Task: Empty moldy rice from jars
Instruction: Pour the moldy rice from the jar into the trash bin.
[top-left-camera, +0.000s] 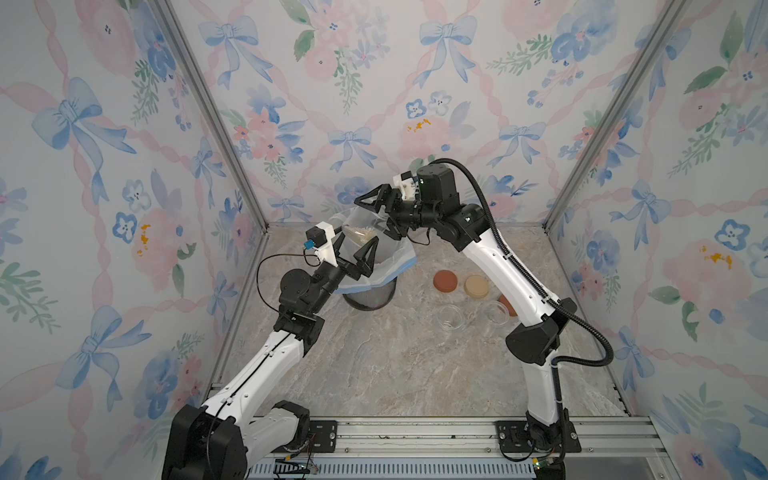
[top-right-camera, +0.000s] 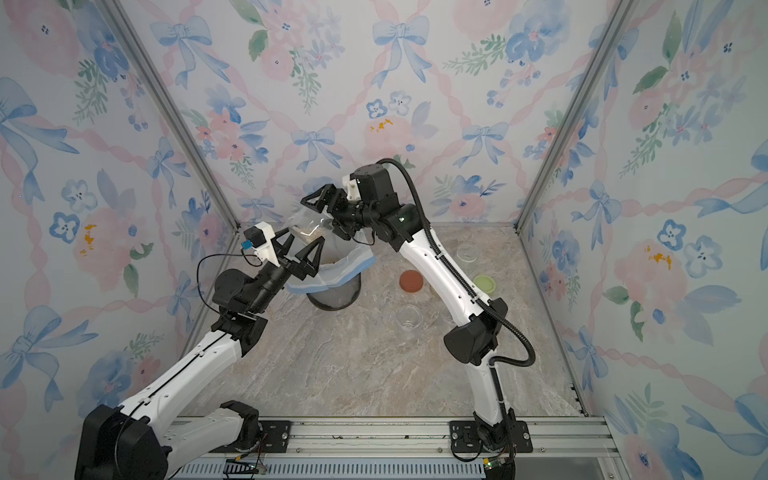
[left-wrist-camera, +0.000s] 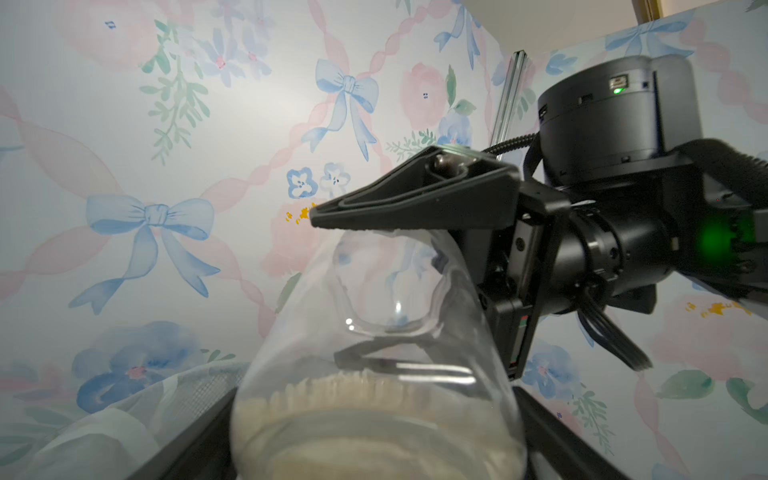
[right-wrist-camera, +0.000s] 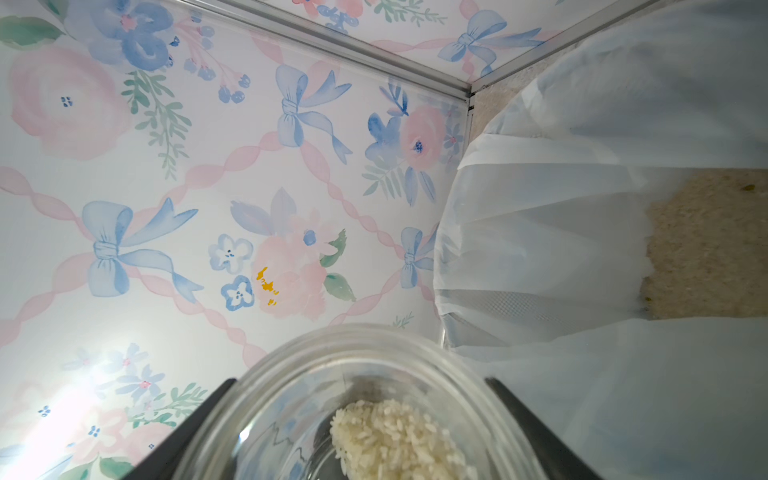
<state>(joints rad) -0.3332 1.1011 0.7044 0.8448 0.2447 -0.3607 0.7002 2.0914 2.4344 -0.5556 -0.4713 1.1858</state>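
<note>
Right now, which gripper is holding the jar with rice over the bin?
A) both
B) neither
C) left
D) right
D: the right gripper is clamped on the sides of the jar, which has rice inside it. The left gripper is near the jar with its jaws wide open.
</note>
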